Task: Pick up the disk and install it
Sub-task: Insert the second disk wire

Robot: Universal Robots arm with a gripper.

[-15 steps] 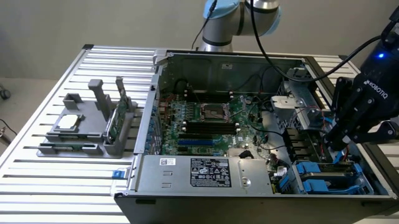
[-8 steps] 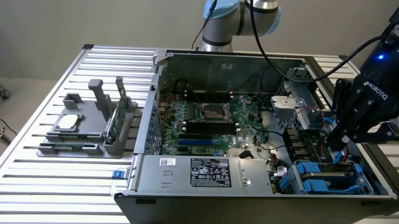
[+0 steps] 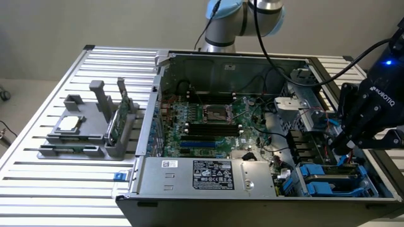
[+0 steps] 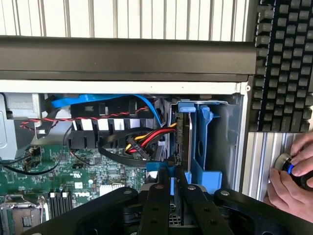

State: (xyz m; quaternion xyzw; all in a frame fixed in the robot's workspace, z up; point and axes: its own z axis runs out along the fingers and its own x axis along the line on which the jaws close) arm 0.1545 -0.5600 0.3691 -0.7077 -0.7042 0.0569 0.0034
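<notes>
Gripper (image 4: 171,188) reaches down into the open case (image 3: 208,191) at the drive bays, on the exterior view's right. Fingers (image 4: 159,196) are nearly together, close to the blue-framed disk (image 4: 180,142), which stands on edge in the blue bay (image 4: 208,147). A hand (image 4: 293,176) rests on the worktop (image 4: 259,156) beside a keyboard (image 4: 283,63).

The gripper (image 4: 172,188) is cut off by the wrist picture's edge and its fingertips hide the near end of the disk (image 4: 182,142), while beside it a person's hand (image 4: 293,174) is also cut off.
</notes>
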